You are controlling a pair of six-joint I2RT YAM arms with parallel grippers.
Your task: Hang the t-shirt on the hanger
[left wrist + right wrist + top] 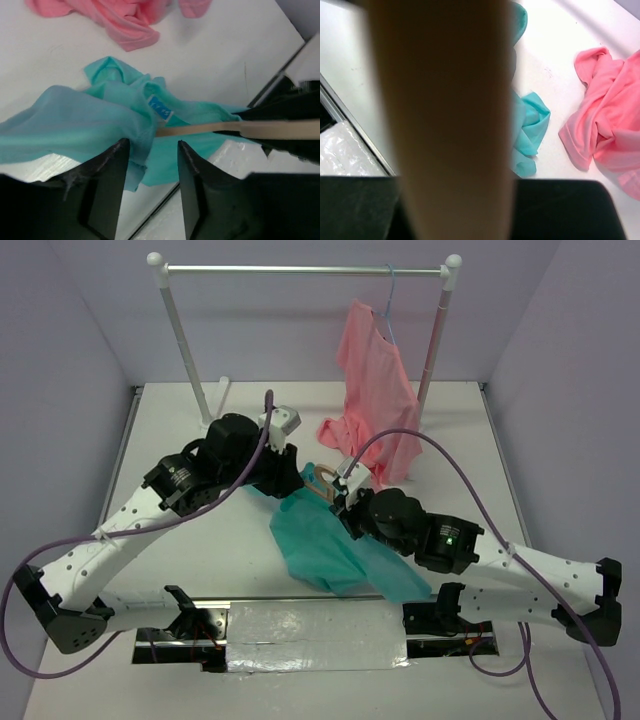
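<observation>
Overhead, the plain teal cloth t-shirt (325, 540) spreads nearward from the light tan wooden triangle hanger (322, 480), right gripper (346, 500) clamped on that hanger. Left wrist: left gripper (152, 146) parted, t-shirt hem in its gap, near the hanger's bar. Right wrist: hanger looms close, t-shirt behind it

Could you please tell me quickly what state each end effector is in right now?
Left end effector: open, t-shirt cloth hanging in the gap.
Right end effector: closed on the hanger.
</observation>
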